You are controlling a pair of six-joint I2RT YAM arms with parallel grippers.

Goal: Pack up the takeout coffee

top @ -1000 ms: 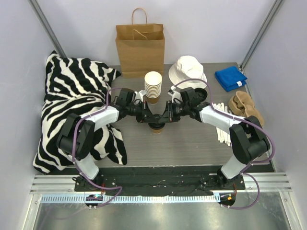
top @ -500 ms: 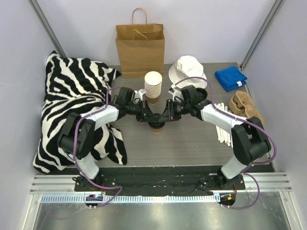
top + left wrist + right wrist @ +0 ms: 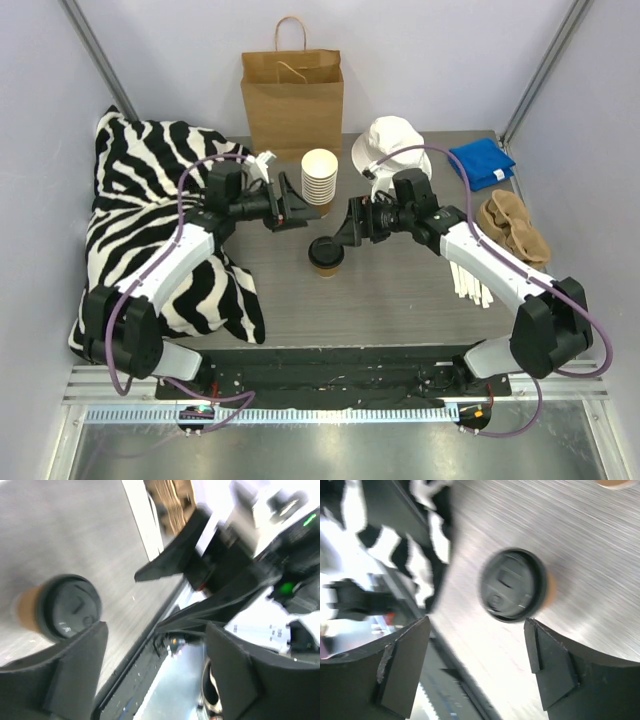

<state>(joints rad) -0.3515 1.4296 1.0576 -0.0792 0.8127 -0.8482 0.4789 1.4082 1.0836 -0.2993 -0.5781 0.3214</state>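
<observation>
The takeout coffee point(image 3: 326, 253), a small brown paper cup with a black lid, stands upright on the grey table between the two arms. My left gripper point(image 3: 296, 208) hovers up and to the left of it, open and empty. In the left wrist view the coffee point(image 3: 60, 607) sits beyond the left finger point(image 3: 75, 670), outside the gap of the gripper point(image 3: 156, 632). My right gripper point(image 3: 346, 224) hangs up and to the right, open and empty too. The right wrist view looks down on the lid point(image 3: 512, 585), just ahead of that gripper point(image 3: 477, 627).
A brown paper bag point(image 3: 292, 100) stands at the back, with a stack of lidless cups point(image 3: 319, 180) in front of it. A white hat point(image 3: 392, 145), blue cloth point(image 3: 481, 163), brown pulp carrier point(image 3: 510, 225) and white sticks point(image 3: 465, 270) lie right. A zebra blanket point(image 3: 150, 230) covers the left.
Both grippers were shut close together over the cup; they have opened and drawn back, the left up-left, the right up-right. The cup stays standing on the table.
</observation>
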